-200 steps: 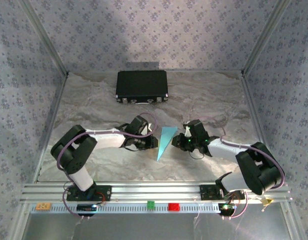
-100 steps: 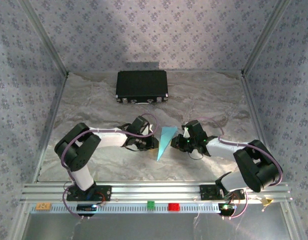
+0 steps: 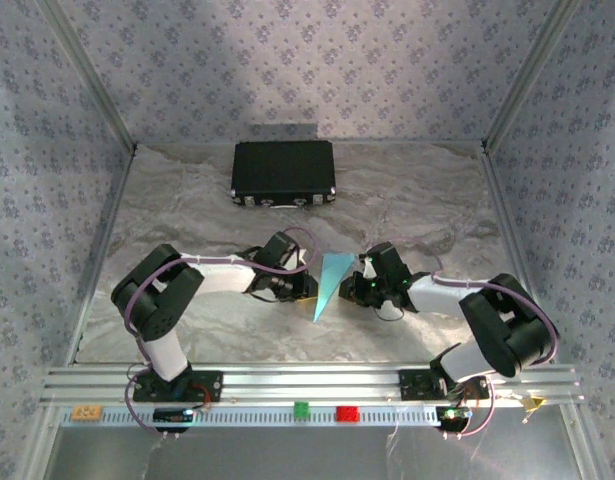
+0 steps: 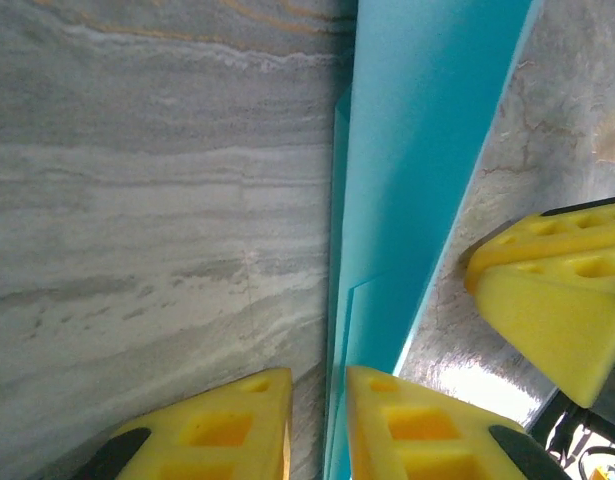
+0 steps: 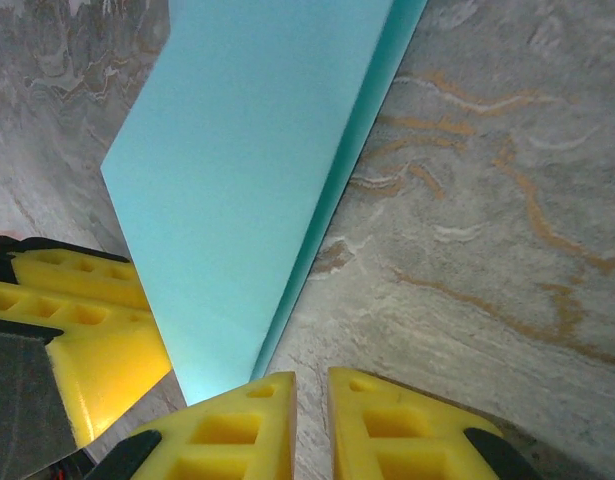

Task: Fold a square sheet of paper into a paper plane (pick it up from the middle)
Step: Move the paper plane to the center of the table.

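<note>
Two arms meet mid-bench, low and reaching inward from either side.

Top external: the paper point(image 3: 329, 280) is no longer a square. It is a narrow light-blue triangle, broad end toward the black case point(image 3: 284, 172) and sharp tip toward the arm bases. It sits between the left gripper point(image 3: 305, 286) and the right gripper point(image 3: 353, 286), each tight against one long edge. The case stands well apart at the back of the bench point(image 3: 417, 200). From this height the jaws are too small to read.

Left wrist: left gripper jaws are drawn in to a thin slit. The long edge of the paper point(image 4: 417, 150) runs straight down into that slit, but the fingers stand apart and do not pinch it. A second layer shows as a stepped flap near the fingertips. A yellow finger point(image 4: 547, 310) of the other arm sits just across the strip.

Right wrist: right gripper jaws are likewise nearly closed. The paper's point(image 5: 247, 180) lower corner ends behind the left finger, beside the slit, so there is no pinch there either. A darker underlayer lines the fold edge.

Progress, as a judgement: the main folds look done and the dart outline is there. Probably left are setting the wings or the centre crease. A slip or tear at the thin edges is the likely risk.
</note>
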Controlling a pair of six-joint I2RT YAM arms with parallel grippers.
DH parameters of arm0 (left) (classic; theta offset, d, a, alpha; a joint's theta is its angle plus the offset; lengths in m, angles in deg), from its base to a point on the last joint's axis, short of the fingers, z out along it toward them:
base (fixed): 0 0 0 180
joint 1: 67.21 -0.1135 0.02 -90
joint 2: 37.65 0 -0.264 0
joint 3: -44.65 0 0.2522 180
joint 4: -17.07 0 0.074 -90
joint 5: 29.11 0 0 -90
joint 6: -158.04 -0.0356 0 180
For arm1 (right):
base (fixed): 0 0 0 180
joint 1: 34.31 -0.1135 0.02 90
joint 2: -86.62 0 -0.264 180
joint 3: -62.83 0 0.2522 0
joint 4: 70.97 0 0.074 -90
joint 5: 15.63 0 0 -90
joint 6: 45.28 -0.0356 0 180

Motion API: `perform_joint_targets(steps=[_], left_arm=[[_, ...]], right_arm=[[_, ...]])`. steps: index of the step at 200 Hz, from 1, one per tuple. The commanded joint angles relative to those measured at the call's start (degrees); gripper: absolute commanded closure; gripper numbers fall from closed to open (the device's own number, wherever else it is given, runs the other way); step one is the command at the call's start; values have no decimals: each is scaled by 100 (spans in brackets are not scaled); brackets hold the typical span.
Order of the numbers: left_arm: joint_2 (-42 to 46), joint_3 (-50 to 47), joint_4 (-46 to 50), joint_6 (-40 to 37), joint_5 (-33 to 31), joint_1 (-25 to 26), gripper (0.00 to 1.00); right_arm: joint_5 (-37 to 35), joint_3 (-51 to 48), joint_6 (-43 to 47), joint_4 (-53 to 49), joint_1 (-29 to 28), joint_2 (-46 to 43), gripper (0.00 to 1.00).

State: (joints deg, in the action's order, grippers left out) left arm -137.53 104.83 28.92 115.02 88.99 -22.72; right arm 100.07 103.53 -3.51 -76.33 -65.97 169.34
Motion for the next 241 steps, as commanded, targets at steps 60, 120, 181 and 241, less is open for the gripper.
perform_joint_targets(steps=[60,120,181,241], left_arm=[[-65,67,-341,-41,267,84,77],[-172,76,-398,-58,414,92,74],[-243,92,-449,-84,595,87,72],[-313,135,-505,-102,783,104,73]], right_arm=[[111,121,25,90,-57,185,84],[243,121,-22,321,-64,370,85],[293,148,-24,383,-64,439,85],[316,163,-34,467,-68,515,86]])
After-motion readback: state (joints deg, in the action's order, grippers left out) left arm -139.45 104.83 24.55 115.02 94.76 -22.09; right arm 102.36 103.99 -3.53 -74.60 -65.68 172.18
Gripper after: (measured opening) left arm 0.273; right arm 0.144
